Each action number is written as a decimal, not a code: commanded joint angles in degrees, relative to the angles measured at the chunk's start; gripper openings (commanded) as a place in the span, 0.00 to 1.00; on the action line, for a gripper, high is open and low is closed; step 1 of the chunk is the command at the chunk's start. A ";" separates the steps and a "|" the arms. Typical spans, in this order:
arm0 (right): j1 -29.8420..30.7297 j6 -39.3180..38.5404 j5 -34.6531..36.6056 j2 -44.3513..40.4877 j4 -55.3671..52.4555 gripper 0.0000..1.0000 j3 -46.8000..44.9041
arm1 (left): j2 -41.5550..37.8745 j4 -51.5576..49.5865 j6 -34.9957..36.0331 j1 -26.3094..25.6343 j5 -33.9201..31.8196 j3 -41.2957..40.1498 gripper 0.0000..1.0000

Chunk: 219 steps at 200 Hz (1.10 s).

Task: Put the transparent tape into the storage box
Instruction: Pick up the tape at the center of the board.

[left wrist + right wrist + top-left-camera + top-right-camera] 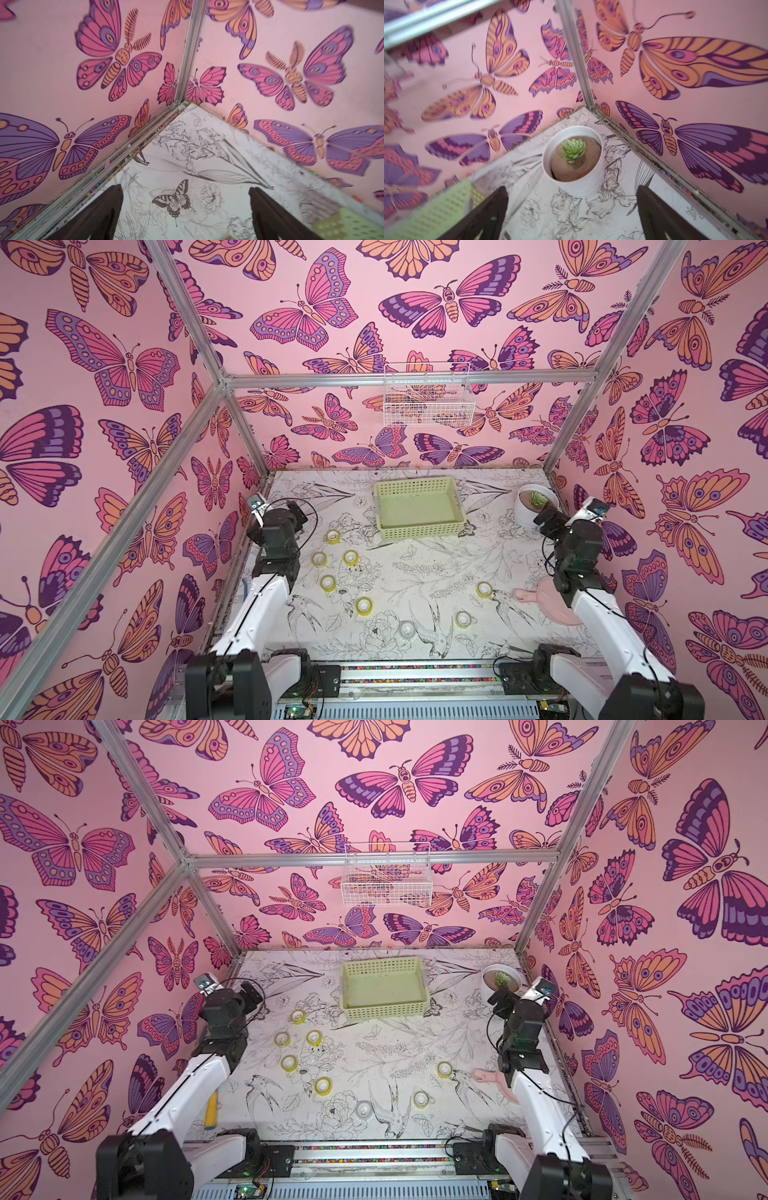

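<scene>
The storage box (419,508) (384,988), a shallow pale yellow-green basket, stands empty at the back middle of the table. Several yellowish transparent tape rolls lie flat on the table: a cluster at the left (328,583) (289,1063), two at the right (484,589), and a paler roll (407,629) near the front. My left gripper (186,188) (298,512) hangs open over bare table, facing the back left corner. My right gripper (572,187) (547,516) hangs open and empty in front of a plant pot. Box corners show in both wrist views (349,226) (438,212).
A white pot with a green succulent (536,499) (574,160) stands at the back right. A pink dustpan-like thing (544,601) lies under the right arm. A white wire basket (428,400) hangs on the back wall. A yellow and blue stick (211,1110) lies by the left arm.
</scene>
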 commanded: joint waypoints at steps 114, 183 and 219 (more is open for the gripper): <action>8.95 -1.22 -18.45 13.50 -52.68 0.99 23.12 | 6.21 -55.44 -13.78 -8.24 18.26 16.13 1.00; 15.29 -2.41 -20.52 20.30 -59.74 0.99 26.41 | 8.31 -57.97 -11.37 -6.00 25.54 17.40 1.00; 18.27 -3.91 -20.03 23.68 -65.20 0.99 29.28 | 10.14 -58.01 -11.65 -9.21 34.43 16.79 1.00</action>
